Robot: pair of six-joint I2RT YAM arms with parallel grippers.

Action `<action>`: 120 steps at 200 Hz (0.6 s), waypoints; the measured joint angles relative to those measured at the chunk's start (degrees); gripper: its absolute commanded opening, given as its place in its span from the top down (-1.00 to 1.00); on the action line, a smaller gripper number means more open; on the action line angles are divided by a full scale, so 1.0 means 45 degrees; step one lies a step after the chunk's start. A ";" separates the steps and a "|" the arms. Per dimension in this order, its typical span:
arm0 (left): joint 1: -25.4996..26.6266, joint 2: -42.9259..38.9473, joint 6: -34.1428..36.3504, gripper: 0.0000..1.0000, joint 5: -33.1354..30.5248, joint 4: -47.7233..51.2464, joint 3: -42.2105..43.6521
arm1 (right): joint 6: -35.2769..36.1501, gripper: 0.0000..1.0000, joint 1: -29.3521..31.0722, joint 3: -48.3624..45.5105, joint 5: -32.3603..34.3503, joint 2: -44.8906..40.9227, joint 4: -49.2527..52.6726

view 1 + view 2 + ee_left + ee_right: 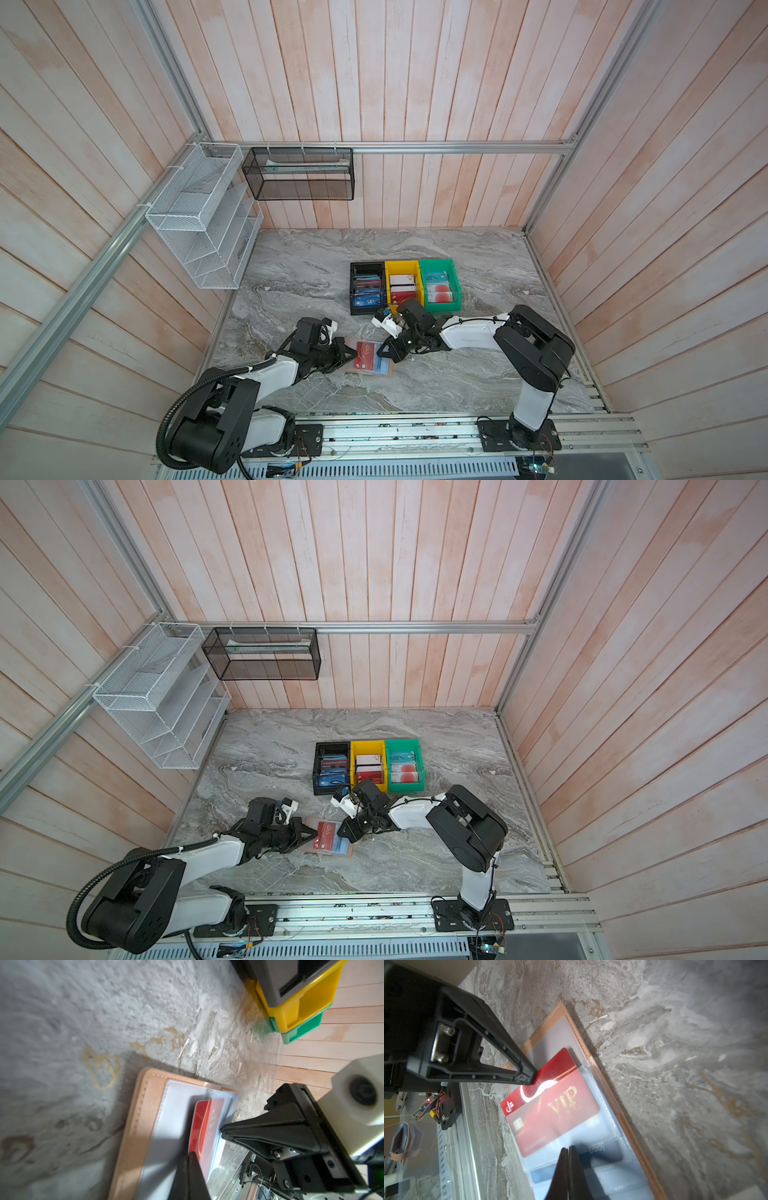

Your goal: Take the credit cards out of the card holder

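Pinching the half-out red VIP card (560,1101), the left claw (529,1079) is clamped (right claw (568,1150), closed, rests on the card holder (141,1118)).

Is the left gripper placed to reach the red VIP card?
Probably yes: the red VIP card sticks out of its sleeve, the shut left gripper is at that bare end, and the right gripper is clear of it.
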State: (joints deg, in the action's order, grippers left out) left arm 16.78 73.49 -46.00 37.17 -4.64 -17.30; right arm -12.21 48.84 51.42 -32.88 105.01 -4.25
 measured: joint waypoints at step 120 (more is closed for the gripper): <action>-0.0835 -0.2909 0.0306 0.98 -0.0491 0.2841 -0.0233 | 0.1219 0.76 -0.0879 0.1035 -0.1219 -0.0559 0.2973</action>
State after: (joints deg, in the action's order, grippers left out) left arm 13.02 60.40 -44.62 34.96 8.14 -18.35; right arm -6.72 44.88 56.07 -38.37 102.50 9.13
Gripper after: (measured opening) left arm 0.053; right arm 0.103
